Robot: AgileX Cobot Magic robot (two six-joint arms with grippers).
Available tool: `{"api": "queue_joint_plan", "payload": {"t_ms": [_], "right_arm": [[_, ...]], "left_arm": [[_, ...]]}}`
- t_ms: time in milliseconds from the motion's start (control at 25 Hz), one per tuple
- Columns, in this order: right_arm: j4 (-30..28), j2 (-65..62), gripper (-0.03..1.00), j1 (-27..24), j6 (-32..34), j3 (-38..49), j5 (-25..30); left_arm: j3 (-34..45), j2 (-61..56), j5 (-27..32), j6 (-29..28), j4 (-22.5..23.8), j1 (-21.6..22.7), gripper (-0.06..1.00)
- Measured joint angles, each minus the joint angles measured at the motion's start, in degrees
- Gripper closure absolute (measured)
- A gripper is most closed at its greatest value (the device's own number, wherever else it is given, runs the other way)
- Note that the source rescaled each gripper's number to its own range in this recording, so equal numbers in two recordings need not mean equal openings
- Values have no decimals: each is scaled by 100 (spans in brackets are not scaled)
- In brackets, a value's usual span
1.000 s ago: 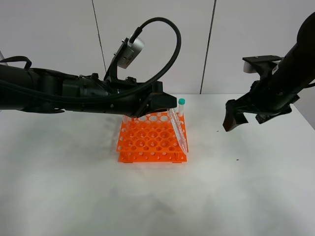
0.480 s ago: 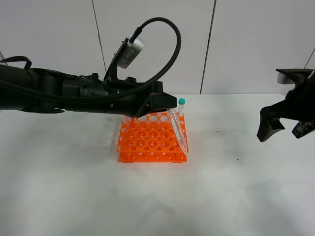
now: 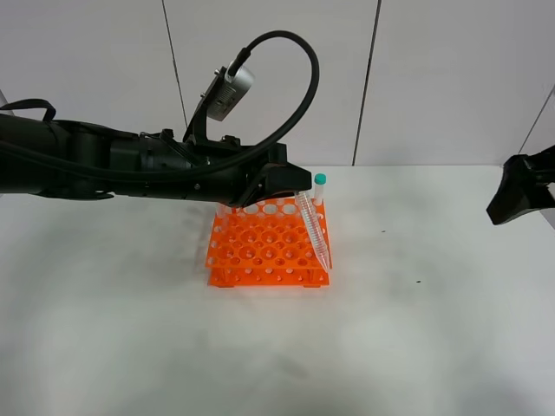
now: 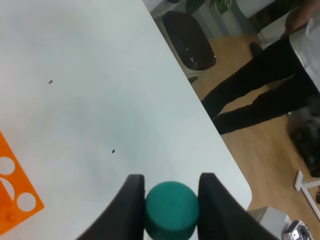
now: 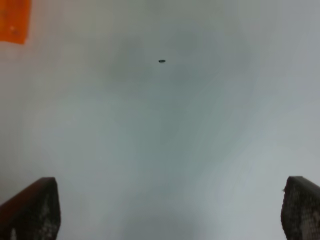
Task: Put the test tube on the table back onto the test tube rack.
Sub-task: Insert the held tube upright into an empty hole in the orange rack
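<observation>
My left gripper [image 3: 293,184] is shut on the teal cap [image 4: 171,209] of the test tube [image 3: 314,230]. It holds the clear tube tilted over the right side of the orange test tube rack [image 3: 260,247], with the pointed tip low at the rack's front right holes. Whether the tip is inside a hole I cannot tell. A second capped tube [image 3: 320,185] stands upright at the rack's back right. My right gripper [image 3: 519,192] is open and empty above the table [image 3: 416,329] at the far right edge. The right wrist view shows its fingers [image 5: 30,210] wide apart.
A corner of the rack shows in the left wrist view [image 4: 15,187] and in the right wrist view [image 5: 14,20]. Beyond the table's right edge [image 4: 200,120] are a dark chair [image 4: 190,42] and a standing person's legs [image 4: 260,85]. A small speck [image 5: 161,61] lies on the table.
My right arm has pulled back to the right, from near the rack to the edge of the view. The left arm and the held tube have not moved.
</observation>
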Motion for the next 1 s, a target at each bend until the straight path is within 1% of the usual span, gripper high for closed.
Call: {"api": "queue_joint_plan", "payload": {"t_ms": [120, 240, 400, 480, 520, 720, 840, 1000], "right_arm": [[0, -972, -1, 0, 0, 632, 6], [0, -2113, -1, 0, 0, 1477, -75], [0, -3764, -1, 0, 0, 2684, -793], [0, -4546, -1, 0, 37, 3174, -1029], [0, -4891, -1, 0, 76, 3331, -1042], [-109, -6086, -1, 0, 267, 3498, -1038], [-290, -6639, -1, 0, 482, 3499, -1040], [-489, -6848, -1, 0, 668, 3510, -1046]], "left_arm": [[0, 0, 0, 0, 0, 0, 94], [0, 0, 0, 0, 0, 0, 94], [0, 0, 0, 0, 0, 0, 94], [0, 0, 0, 0, 0, 0, 94], [0, 0, 0, 0, 0, 0, 94], [0, 0, 0, 0, 0, 0, 94], [0, 0, 0, 0, 0, 0, 94], [0, -88, 0, 0, 0, 0, 94]]}}
